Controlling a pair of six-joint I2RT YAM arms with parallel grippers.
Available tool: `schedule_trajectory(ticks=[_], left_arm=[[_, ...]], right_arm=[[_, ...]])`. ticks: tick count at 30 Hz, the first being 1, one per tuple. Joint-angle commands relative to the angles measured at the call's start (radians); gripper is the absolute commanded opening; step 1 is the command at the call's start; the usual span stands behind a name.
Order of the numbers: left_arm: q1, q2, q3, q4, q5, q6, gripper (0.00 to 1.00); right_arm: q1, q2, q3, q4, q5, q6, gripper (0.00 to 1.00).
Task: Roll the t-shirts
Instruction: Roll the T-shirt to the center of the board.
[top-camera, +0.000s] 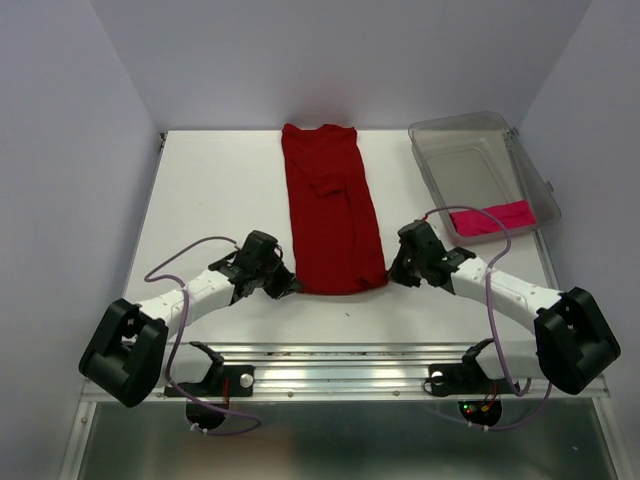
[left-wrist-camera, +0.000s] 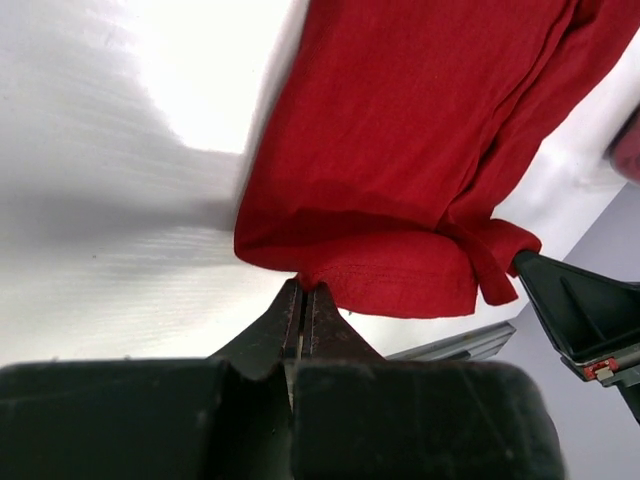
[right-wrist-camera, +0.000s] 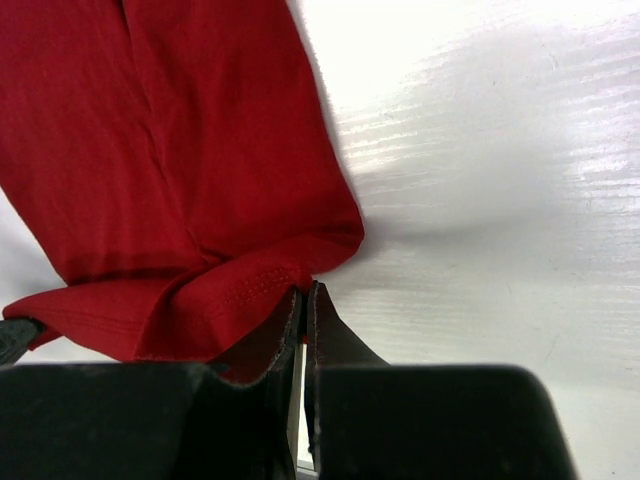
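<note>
Left gripper (left-wrist-camera: 303, 296) and right gripper (right-wrist-camera: 304, 297) pinch the red t-shirt (top-camera: 330, 200) hem, jaws closed.

Looking down from high behind onto the whole counter (top-camera: 200, 190). Riding each wrist (close, low), facing the red t-shirt (top-camera: 330, 210) at its near hem, shared by all three.

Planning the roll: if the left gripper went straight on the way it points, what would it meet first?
The red shirt: the left gripper is shut right at its near hem, apparently pinching it, so any advance pushes straight into that cloth.
</note>
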Motion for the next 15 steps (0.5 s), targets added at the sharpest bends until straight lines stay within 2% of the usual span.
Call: schedule_trajectory(ticks=[1,15], left_arm=[[0.011,0.027,0.065,0.005,-0.037,0.033,0.00],[0.048,0.083,0.105,-0.003,-0.065,0.067,0.00]], right_arm=[[0.009,0.026,0.053,0.024,0.052,-0.018,0.01],[0.009,0.102,0.102,0.055,0.075,-0.024,0.01]])
